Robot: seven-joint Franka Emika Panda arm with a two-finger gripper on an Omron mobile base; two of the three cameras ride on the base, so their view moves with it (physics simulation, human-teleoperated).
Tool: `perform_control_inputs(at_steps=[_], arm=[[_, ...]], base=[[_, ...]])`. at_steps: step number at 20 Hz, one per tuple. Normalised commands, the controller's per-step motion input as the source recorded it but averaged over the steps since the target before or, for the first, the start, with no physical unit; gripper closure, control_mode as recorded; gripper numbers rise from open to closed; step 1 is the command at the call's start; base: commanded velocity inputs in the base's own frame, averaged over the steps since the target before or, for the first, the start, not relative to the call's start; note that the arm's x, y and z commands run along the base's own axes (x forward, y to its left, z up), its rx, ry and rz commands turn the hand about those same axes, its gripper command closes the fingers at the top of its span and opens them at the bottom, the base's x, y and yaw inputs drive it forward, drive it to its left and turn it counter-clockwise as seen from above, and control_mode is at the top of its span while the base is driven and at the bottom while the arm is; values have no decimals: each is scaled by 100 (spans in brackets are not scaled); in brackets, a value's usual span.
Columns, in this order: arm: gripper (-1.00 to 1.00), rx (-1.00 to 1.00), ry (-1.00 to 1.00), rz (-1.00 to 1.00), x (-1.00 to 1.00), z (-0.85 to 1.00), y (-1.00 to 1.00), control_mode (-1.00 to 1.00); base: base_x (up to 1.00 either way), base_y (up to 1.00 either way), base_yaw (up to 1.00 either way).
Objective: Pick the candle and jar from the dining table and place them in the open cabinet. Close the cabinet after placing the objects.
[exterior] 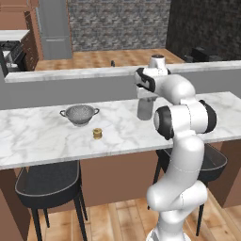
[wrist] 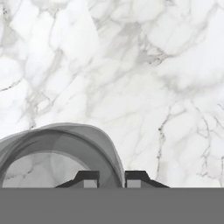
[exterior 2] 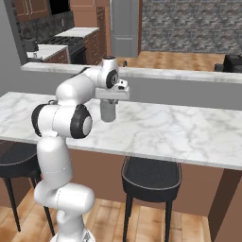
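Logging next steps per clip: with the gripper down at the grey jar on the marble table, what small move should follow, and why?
Probably close the gripper. The gripper looks open at the rim of the grey translucent jar, which seems to stand on the white marble dining table; the small gold candle waits.

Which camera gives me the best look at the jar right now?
The right base view: the jar shows nearly full height below the end effector, against bare marble. In the left base view the jar is partly hidden by the arm. The hand view catches just the jar's rim from above.
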Motion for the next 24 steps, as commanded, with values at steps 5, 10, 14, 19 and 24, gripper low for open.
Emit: perform_control_inputs(at_steps=[5,10,14,19,24], arm=[[100,0,0,0,0,29,0,-100],[100,0,0,0,-7,29,0,-100],[100,0,0,0,-26,29,-2,-100],[100,0,0,0,-55,23,-18,-100],[100,0,0,-3,-62,13,-9,-100]], base=[[0,0,0],[0,0,0],[0,0,0],[0,0,0],[0,0,0]])
